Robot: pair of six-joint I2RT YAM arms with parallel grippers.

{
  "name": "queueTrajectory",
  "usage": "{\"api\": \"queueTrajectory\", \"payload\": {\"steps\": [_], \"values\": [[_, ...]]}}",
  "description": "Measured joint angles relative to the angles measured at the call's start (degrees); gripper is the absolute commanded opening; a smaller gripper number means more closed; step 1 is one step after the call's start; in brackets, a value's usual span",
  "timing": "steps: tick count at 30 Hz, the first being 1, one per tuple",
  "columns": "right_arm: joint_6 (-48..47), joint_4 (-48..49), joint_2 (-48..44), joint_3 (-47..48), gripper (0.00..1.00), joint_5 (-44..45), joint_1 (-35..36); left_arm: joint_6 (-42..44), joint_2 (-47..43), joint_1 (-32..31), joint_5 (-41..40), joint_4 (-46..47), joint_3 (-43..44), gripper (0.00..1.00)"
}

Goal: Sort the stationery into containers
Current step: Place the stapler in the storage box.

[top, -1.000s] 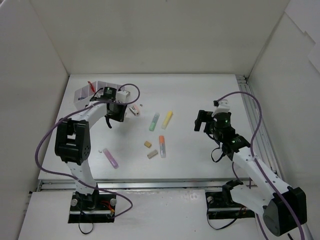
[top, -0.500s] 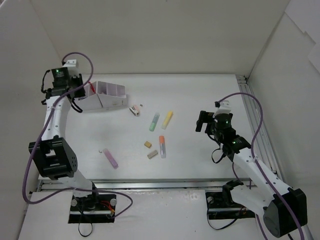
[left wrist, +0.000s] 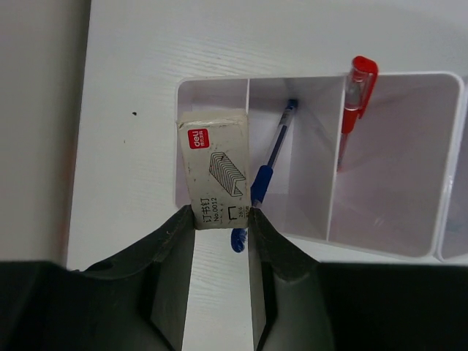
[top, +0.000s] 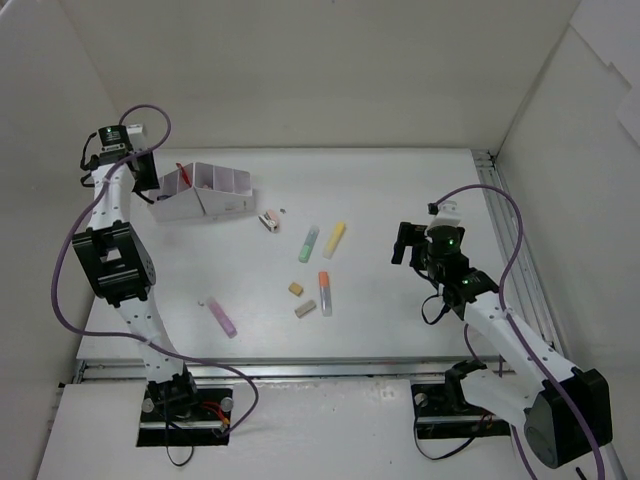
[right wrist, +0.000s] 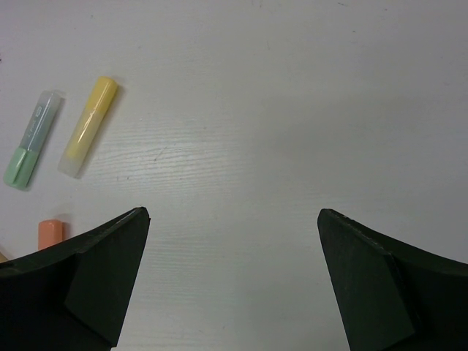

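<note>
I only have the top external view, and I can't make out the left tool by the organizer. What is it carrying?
Observer: The left tool grips a small staple box over the organizer's end compartment.
Operator: Anything in the compartment beside it?
Observer: A blue pen lies slanted there, one end poking past the rim.
Operator: Is the right tool free?
Observer: Yes, the right tool is wide open and holding nothing.
</note>
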Motion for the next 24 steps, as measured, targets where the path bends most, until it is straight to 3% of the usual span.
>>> {"api": "queueTrajectory", "payload": {"steps": [18, 21, 22, 24], "values": [[-0.4, -1.7, 0.8, 1.2, 0.98, 0.1, 0.0, 7.6, 5.7, 1.9, 3.6, -5.6, 6.0, 0.22], [-0.4, -2.1, 0.7, 1.2, 0.98, 0.1, 0.0, 8.0, 6.3, 1.9, 3.6, -5.9, 6.0, 0.32], [-0.4, -2.3, 0.6, 1.2, 0.98, 0.1, 0.0, 8.0, 6.5, 1.9, 3.6, -6.1, 6.0, 0.41], [-0.4, -2.5, 0.3, 1.2, 0.98, 0.1, 0.0, 8.2, 6.6, 1.9, 3.7, -6.3, 6.0, 0.49]]}}
